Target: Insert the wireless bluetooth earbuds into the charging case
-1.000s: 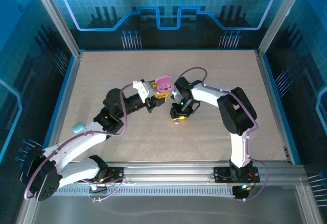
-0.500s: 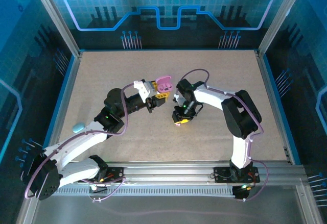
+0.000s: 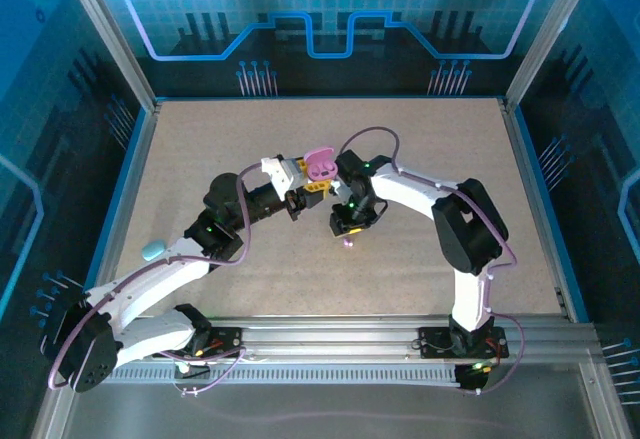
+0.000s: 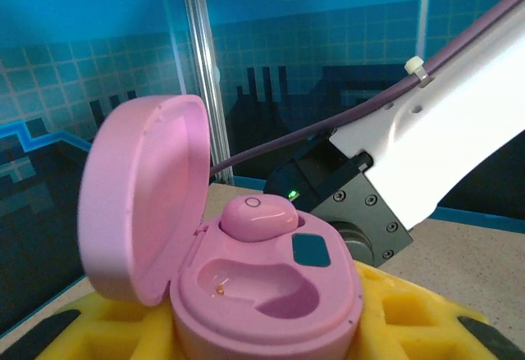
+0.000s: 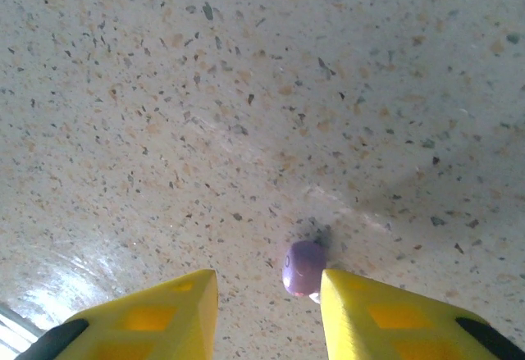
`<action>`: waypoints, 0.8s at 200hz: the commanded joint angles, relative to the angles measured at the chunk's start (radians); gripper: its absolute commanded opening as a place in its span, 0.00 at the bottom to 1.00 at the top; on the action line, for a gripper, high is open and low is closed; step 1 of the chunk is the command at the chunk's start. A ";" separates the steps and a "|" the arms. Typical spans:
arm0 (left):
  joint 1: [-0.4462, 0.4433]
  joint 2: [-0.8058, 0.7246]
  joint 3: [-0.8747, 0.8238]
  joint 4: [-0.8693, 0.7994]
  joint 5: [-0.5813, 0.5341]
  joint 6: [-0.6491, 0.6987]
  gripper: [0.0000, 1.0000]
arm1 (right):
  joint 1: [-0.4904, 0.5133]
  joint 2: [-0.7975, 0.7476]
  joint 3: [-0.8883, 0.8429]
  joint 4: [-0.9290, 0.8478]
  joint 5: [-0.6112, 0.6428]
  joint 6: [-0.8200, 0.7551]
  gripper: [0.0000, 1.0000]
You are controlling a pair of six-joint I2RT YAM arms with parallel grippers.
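My left gripper is shut on an open pink charging case, held above the table. In the left wrist view the case sits between yellow fingers with its lid up. One purple-pink earbud is seated in the far socket, and the near socket is empty. My right gripper hangs open just above the table. A second purple earbud lies on the table between its fingers, close against the right finger. This bud sits just below the gripper in the top view.
A teal pebble-like case lies at the table's left side beside the left arm. The right arm's wrist and cable pass close behind the held case. Bare speckled table surrounds the loose bud.
The right gripper dipped over the loose purple bud, hiding it, then shifted slightly so it shows again below the fingers. The left arm and the case stay still.
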 commanded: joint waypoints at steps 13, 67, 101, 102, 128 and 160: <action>-0.007 -0.028 -0.007 0.030 -0.012 0.021 0.34 | 0.030 0.054 0.036 -0.061 0.062 -0.020 0.39; -0.007 -0.029 -0.011 0.028 -0.016 0.020 0.34 | 0.044 0.093 0.056 -0.086 0.073 -0.031 0.35; -0.008 -0.029 -0.011 0.025 -0.014 0.019 0.34 | 0.050 0.112 0.063 -0.099 0.073 -0.033 0.30; -0.007 -0.030 -0.012 0.025 -0.014 0.020 0.34 | 0.050 0.112 0.063 -0.099 0.073 -0.033 0.30; -0.008 -0.029 -0.013 0.025 -0.013 0.019 0.34 | 0.050 0.118 0.064 -0.107 0.080 -0.029 0.28; -0.007 -0.033 -0.015 0.022 -0.013 0.016 0.34 | 0.051 0.127 0.065 -0.111 0.089 -0.027 0.27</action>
